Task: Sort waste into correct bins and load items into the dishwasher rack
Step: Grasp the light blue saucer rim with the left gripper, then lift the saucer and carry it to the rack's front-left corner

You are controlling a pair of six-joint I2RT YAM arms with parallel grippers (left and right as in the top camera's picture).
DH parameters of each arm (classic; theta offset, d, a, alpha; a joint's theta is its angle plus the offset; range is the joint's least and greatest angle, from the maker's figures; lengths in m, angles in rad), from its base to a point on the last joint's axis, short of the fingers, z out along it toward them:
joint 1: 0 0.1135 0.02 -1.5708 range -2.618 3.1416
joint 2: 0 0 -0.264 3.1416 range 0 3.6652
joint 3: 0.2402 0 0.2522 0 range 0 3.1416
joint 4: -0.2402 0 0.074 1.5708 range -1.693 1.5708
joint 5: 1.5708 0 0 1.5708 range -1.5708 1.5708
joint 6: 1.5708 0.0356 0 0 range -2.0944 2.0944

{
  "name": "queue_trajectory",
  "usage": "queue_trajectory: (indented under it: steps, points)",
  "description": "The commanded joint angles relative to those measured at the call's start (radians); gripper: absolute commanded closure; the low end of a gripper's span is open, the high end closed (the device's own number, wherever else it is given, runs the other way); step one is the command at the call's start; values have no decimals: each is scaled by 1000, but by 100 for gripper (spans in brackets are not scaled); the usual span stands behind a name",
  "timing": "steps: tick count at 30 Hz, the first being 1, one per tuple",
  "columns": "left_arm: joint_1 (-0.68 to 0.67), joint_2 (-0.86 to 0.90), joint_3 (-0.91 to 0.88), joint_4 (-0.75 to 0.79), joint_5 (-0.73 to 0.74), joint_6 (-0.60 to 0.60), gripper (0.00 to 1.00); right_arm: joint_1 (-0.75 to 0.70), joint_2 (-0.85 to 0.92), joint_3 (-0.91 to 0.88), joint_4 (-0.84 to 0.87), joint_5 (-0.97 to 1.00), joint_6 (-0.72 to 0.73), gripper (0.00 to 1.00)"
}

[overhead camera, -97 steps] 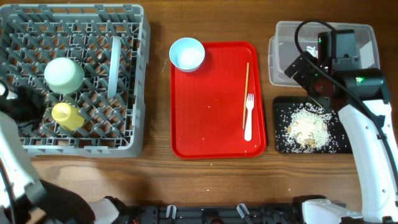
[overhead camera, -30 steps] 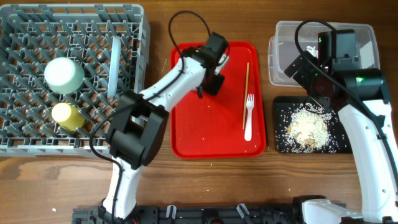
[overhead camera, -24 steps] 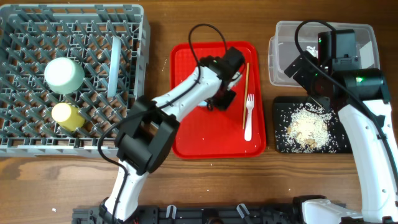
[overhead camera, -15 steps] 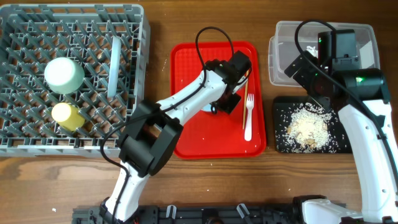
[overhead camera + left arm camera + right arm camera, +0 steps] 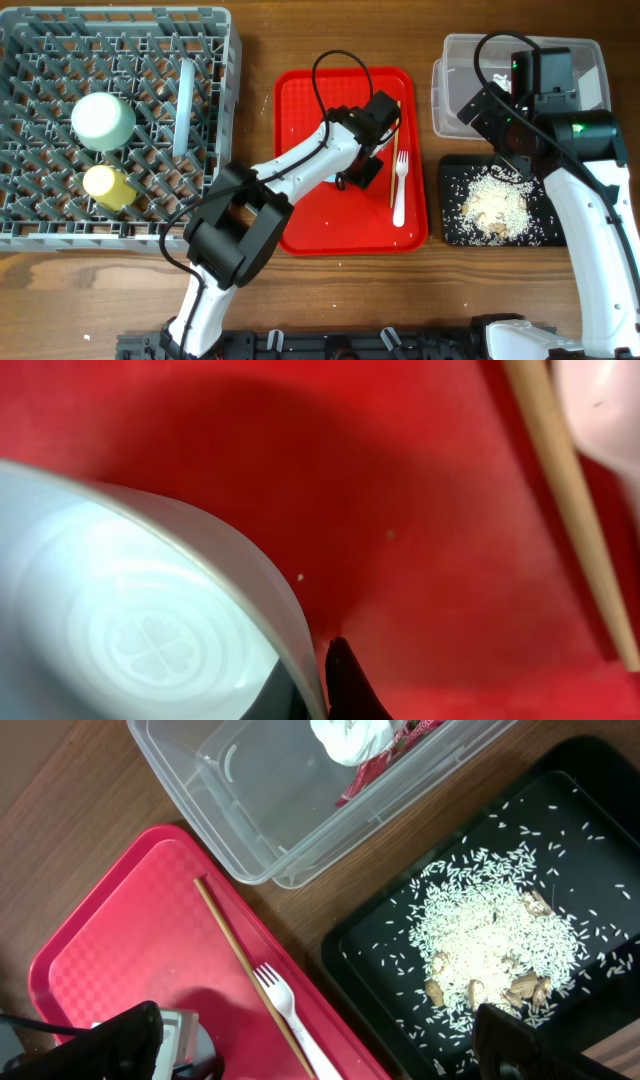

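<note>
My left gripper (image 5: 365, 165) reaches over the red tray and is shut on the rim of a pale blue-green bowl (image 5: 130, 620). The arm hides that bowl from overhead. One dark fingertip (image 5: 345, 685) shows outside the rim. The wooden stick (image 5: 395, 150) and white fork (image 5: 400, 190) lie just right of it on the tray, and both show in the left wrist view, the stick (image 5: 570, 490) and the fork (image 5: 610, 410). My right gripper (image 5: 330, 1050) is open and empty above the black tray (image 5: 450, 235) of rice (image 5: 480, 920). The wrapper (image 5: 370, 740) lies in the clear tub (image 5: 455, 100).
The grey rack (image 5: 215, 200) at the left holds an upturned bowl (image 5: 102, 120), the yellow cup (image 5: 107, 185) and a plate on edge (image 5: 183, 105). The red tray (image 5: 320, 210) lies in the middle with a few rice grains. Bare wooden table lies along the front.
The bowl has left the tray's far-left corner. My left arm came in, slid it toward the middle of the tray and has only just shut on it. The right arm has not moved.
</note>
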Motion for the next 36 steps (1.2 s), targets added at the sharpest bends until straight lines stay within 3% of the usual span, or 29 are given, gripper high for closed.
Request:
queue_trajectory:
  steps: [1,8,13,17,21,27,30,36]
  points:
    - [2,-20,-3,-34,-149,-113,96,-1,2,6,0,17,-5,0]
    - [3,-227,20,-37,-444,-162,96,-1,2,6,0,17,-5,0]
    - [58,-482,20,3,-451,-170,96,-1,2,6,0,17,-5,0]
    - [198,-660,20,19,-416,-238,96,-1,2,6,0,17,-5,0]
    - [534,-794,20,19,-50,-241,96,-1,2,6,0,17,-5,0]
    - [1045,-763,20,35,459,-241,96,-1,2,6,0,17,-5,0]
    - [1230,-686,20,77,705,-259,96,-1,2,6,0,17,-5,0]
    - [1434,-417,20,198,1186,-323,96,-1,2,6,0,17,-5,0]
